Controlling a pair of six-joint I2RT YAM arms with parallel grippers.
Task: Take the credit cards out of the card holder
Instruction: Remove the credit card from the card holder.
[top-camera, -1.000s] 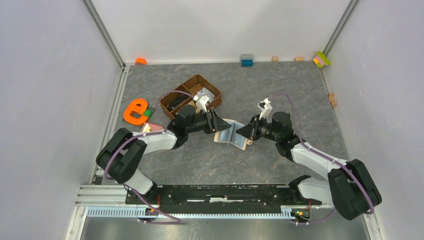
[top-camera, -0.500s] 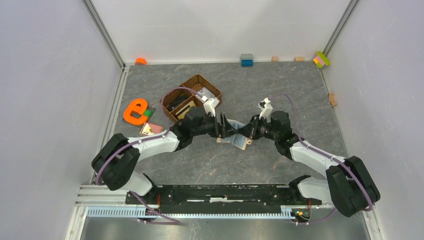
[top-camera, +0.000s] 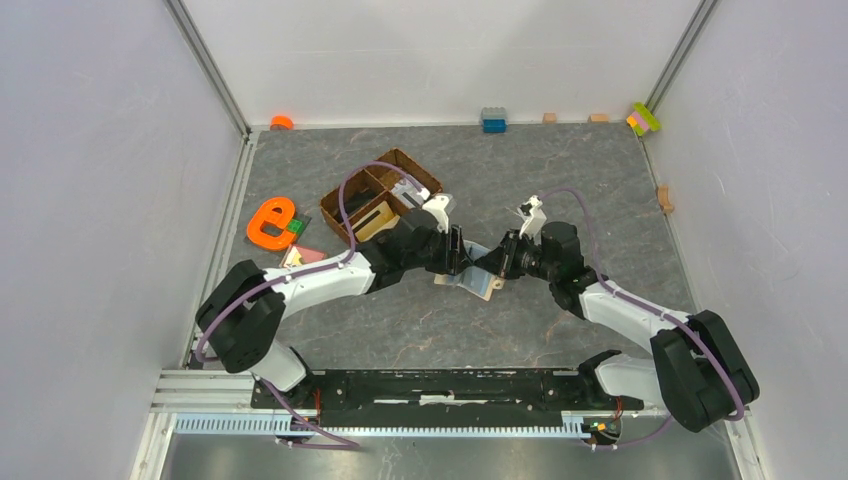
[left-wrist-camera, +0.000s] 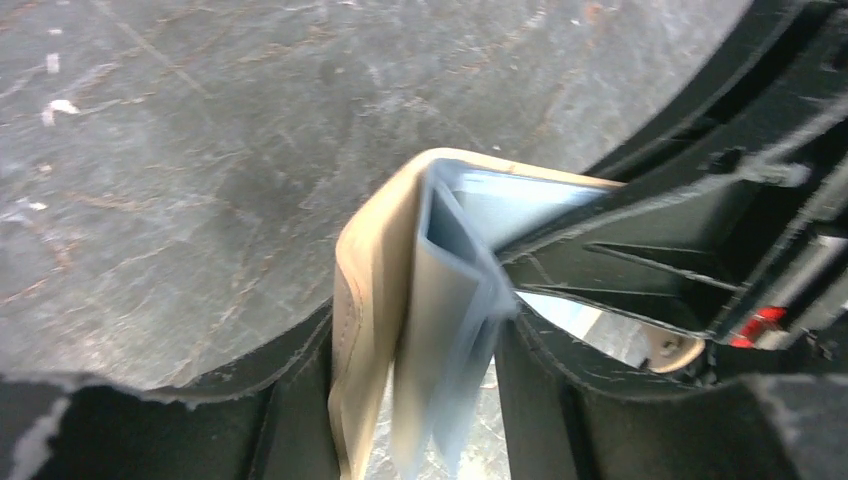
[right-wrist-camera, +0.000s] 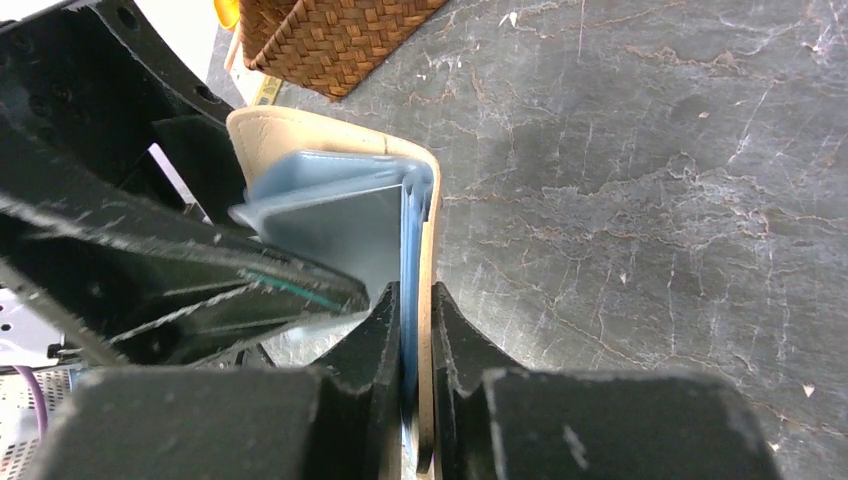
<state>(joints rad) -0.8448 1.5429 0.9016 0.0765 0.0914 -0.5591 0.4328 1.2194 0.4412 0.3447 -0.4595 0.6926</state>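
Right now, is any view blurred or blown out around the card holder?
Left wrist: the clear sleeves of the card holder are smeared by blur, the table sharper. Right wrist: crisp on the card holder, with a blown-out white patch at the upper left. Top external: sharp, evenly lit, no glare.

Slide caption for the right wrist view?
Right gripper clamps the card holder by its edge while the left gripper straddles it.

We find the card holder (top-camera: 478, 280) at mid-table, between the left gripper (top-camera: 460, 255) on its left and the right gripper (top-camera: 493, 267) on its right. Behind it and to the left stands the basket (top-camera: 398, 154). Farther left lies the letter-shaped toy (top-camera: 270, 222), with credit cards (top-camera: 308, 256) just before it, beside the left arm.
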